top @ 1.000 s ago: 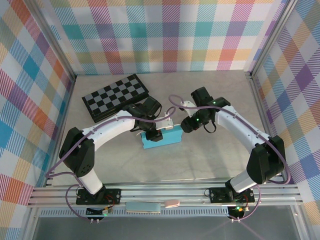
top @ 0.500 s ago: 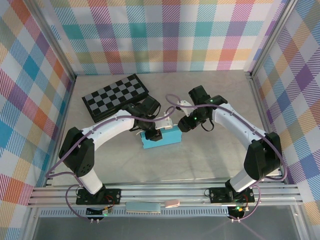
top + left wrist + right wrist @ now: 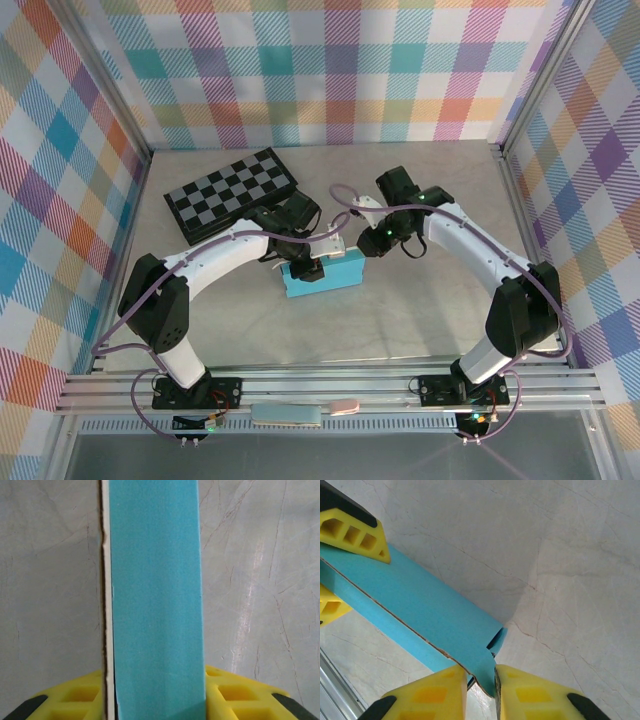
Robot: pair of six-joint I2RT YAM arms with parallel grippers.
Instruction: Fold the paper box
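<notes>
The turquoise paper box (image 3: 335, 276) lies as a flat long box mid-table. My left gripper (image 3: 308, 268) is shut across its left part; in the left wrist view the box (image 3: 155, 595) runs up between the yellow fingers (image 3: 235, 695), a pale card edge along its left side. My right gripper (image 3: 360, 250) is at the box's right end. In the right wrist view its jaws (image 3: 481, 682) are still part open around the end flap of the box (image 3: 430, 610), with the open end just above them. The left gripper's fingers (image 3: 355, 532) show at the far end.
A black-and-grey checkerboard (image 3: 230, 192) lies behind the left arm at the back left. Plaid walls close in the grey table (image 3: 430, 320) on three sides, and a metal rail (image 3: 320, 385) runs along the near edge.
My right gripper shifted slightly left toward the box's right end and its jaws narrowed around the end flap. The left arm and the box stayed put.
</notes>
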